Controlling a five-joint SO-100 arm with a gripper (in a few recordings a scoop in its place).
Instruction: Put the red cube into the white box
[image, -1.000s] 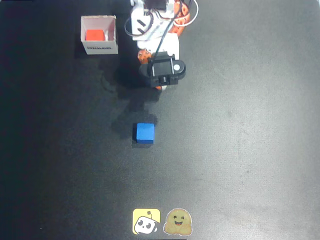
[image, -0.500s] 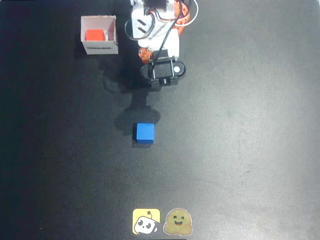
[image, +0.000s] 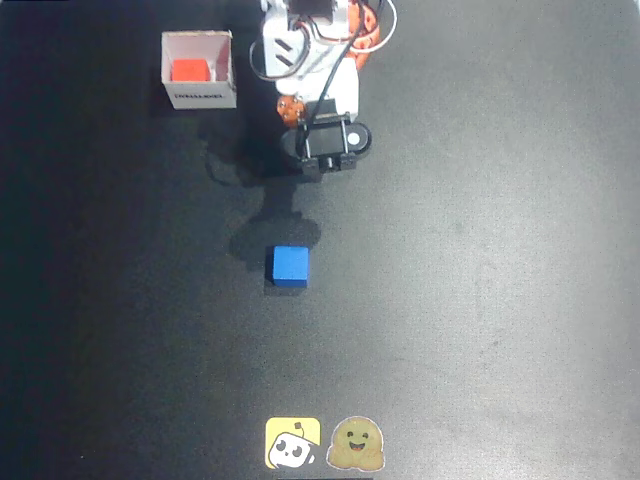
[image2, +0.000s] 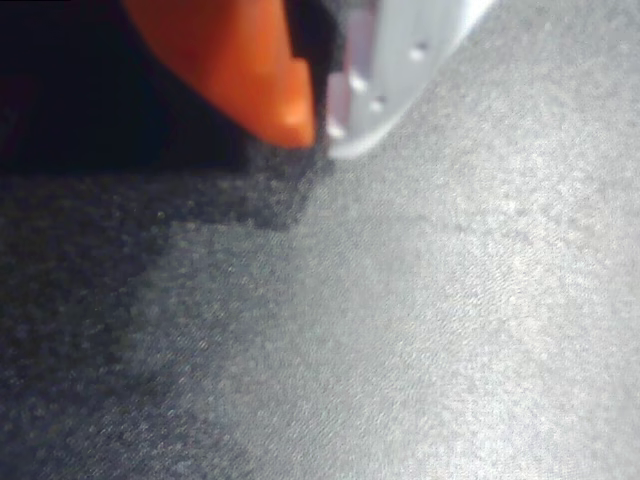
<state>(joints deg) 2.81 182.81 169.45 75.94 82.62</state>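
Observation:
The red cube (image: 190, 70) lies inside the white box (image: 226, 70) at the back left of the overhead view; the box has dark print on its near wall. The arm (image: 325, 140) is folded near its base, to the right of the box and well apart from it. In the wrist view my gripper (image2: 320, 132) hangs just over the dark mat. Its orange finger (image2: 250, 70) and white finger (image2: 400, 60) meet at the tips, shut with nothing between them.
A blue cube (image: 290, 266) sits on the black mat in front of the arm, near the middle. Two stickers (image: 325, 443) lie at the mat's front edge. The arm's base (image: 315, 30) stands at the back centre.
The arm's wrist has drawn back a little toward its base and tilted further down. The red cube in the box and the blue cube have not moved.

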